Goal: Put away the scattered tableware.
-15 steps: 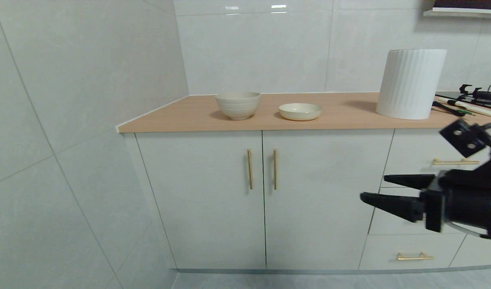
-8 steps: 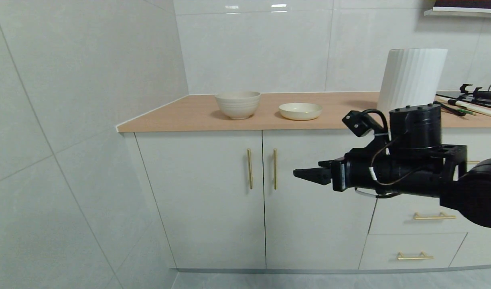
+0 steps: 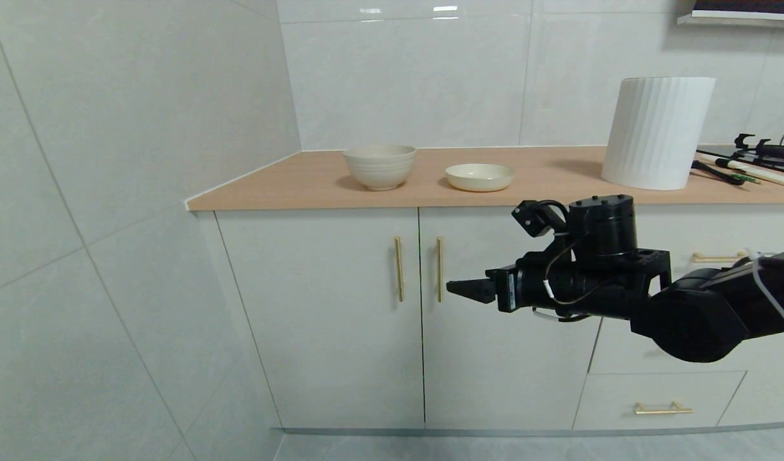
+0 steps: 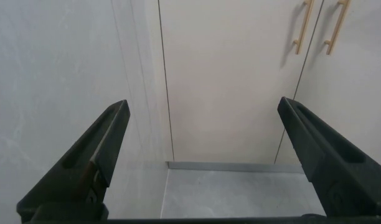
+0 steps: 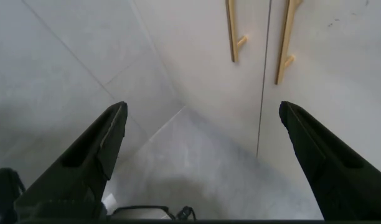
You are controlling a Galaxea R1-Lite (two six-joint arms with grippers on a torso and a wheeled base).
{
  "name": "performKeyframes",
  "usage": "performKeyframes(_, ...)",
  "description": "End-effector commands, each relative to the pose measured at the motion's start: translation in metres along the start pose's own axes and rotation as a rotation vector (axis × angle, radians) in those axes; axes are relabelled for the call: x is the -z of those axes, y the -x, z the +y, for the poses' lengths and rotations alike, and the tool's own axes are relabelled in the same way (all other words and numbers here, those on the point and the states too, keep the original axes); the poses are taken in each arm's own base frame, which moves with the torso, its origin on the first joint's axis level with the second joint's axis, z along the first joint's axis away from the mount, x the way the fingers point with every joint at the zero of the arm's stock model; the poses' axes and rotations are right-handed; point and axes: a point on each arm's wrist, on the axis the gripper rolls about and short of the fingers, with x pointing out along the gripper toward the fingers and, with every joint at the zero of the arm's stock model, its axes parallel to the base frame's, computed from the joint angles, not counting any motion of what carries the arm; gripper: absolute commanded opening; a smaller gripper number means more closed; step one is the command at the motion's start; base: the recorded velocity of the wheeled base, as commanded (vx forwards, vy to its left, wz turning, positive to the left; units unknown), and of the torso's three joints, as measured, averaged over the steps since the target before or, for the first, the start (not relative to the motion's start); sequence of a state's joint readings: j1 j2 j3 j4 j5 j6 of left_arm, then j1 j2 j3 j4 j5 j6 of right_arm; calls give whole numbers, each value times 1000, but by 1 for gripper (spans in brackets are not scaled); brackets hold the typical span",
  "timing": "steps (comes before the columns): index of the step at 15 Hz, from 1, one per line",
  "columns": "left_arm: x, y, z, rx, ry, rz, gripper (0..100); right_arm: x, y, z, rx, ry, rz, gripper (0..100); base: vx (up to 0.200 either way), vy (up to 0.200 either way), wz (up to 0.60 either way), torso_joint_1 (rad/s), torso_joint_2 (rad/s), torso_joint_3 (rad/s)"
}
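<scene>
A ribbed beige bowl [image 3: 379, 166] and a shallow cream dish [image 3: 480, 177] stand side by side on the wooden countertop [image 3: 302, 186]. My right gripper [image 3: 460, 289] hovers below the counter's edge, just right of the right gold door handle [image 3: 439, 278] and pointing at it. In the right wrist view the right gripper [image 5: 203, 155] is open with nothing between its fingers, and both door handles [image 5: 287, 40] lie ahead. My left gripper [image 4: 203, 155] is open and empty, held back from the cabinet and facing its left door [image 4: 228, 81].
A tall white ribbed container [image 3: 658, 131] stands at the counter's right, with several chopsticks and utensils [image 3: 744, 169] beside a stove [image 3: 773, 150]. Drawers with gold pulls [image 3: 662, 408] sit right of the double doors. A tiled wall [image 3: 110, 192] closes the left side.
My right arm swung left from the frame's right edge toward the cabinet door handles, and its wrist turned so the fingers line up edge-on. Bowl and dish stayed put.
</scene>
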State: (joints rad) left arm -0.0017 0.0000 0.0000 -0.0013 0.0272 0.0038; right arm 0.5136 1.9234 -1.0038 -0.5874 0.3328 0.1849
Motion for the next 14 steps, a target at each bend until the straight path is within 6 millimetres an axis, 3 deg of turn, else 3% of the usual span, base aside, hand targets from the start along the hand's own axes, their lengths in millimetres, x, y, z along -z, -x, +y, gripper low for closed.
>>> performKeyframes(1, 0, 0, 0, -1, 1, 0, 100, 10, -15, -7, 1, -9, -2, 100, 200, 0, 0, -7, 2, 12)
performKeyframes(3, 0, 0, 0, -1, 4, 0, 100, 7, -17, -7, -1, -19, -12, 100, 200, 0, 0, 2, 0, 2)
performKeyframes(7, 0, 0, 0, -2, 5, 0, 100, -1, -29, -9, -30, -179, -30, 100, 0, 0, 0, 0, 0, 0)
performKeyframes(11, 0, 0, 0, -4, 5, 0, 100, 5, -36, -7, -50, -199, -12, 100, 0, 0, 0, 0, 0, 0)
performKeyframes(14, 0, 0, 0, -4, 5, 0, 100, 19, -58, -11, -47, -205, 11, 100, 0, 0, 0, 0, 0, 0)
